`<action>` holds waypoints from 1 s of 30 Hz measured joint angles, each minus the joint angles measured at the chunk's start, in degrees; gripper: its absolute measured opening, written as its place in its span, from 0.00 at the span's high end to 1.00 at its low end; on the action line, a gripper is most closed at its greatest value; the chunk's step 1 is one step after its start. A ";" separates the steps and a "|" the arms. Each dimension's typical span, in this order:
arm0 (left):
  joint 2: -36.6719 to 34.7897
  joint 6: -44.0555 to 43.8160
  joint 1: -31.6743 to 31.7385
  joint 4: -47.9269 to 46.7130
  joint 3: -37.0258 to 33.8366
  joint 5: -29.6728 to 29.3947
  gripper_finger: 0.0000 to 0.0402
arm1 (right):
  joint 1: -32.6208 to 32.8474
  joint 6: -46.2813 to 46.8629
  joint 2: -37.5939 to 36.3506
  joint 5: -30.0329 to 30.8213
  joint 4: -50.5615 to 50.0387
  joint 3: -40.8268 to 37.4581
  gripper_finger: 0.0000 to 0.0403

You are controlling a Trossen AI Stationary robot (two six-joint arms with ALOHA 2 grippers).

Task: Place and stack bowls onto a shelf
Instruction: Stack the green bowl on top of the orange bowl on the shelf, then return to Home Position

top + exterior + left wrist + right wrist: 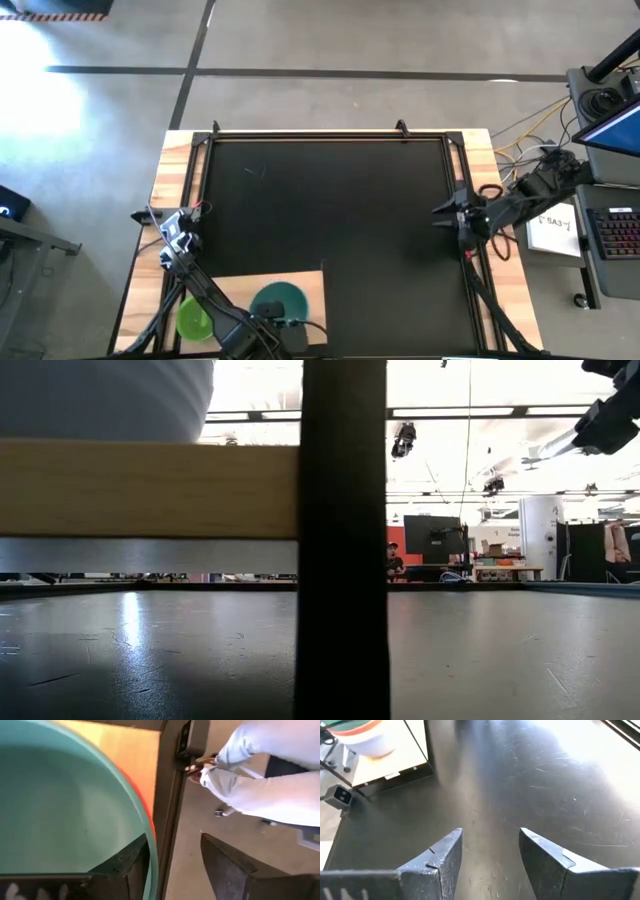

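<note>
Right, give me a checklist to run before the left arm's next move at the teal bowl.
1. Left gripper open: ok. One finger is inside the teal bowl, the other outside its rim, and they stand well apart.
2. Teal bowl stacked: ok. The red bowl shows as a rim beneath it.
3. Stack on the shelf: ok.
4. Yellow-green bowl clear of the stack: ok. It sits beside the stack and apart from it.
5. Right gripper out of the way: ok. It is open and empty over the black mat.
6. Person clear of the table: cannot tell. They are just beyond its edge.
</note>
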 joint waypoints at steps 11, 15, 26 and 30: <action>-0.63 1.47 0.00 1.16 0.00 -0.21 0.59 | 0.00 1.37 -2.01 1.44 4.15 -1.40 0.55; -1.34 1.75 0.00 1.13 0.00 -3.39 0.59 | 0.00 1.48 -1.57 1.42 6.06 -2.75 0.55; -2.80 6.22 -0.24 -1.59 0.00 -17.59 0.59 | 0.00 0.57 -1.65 2.39 15.45 -9.30 0.55; -3.59 5.69 -0.24 -8.11 0.00 -21.73 0.59 | 0.00 1.11 -1.65 2.93 17.22 -11.23 0.55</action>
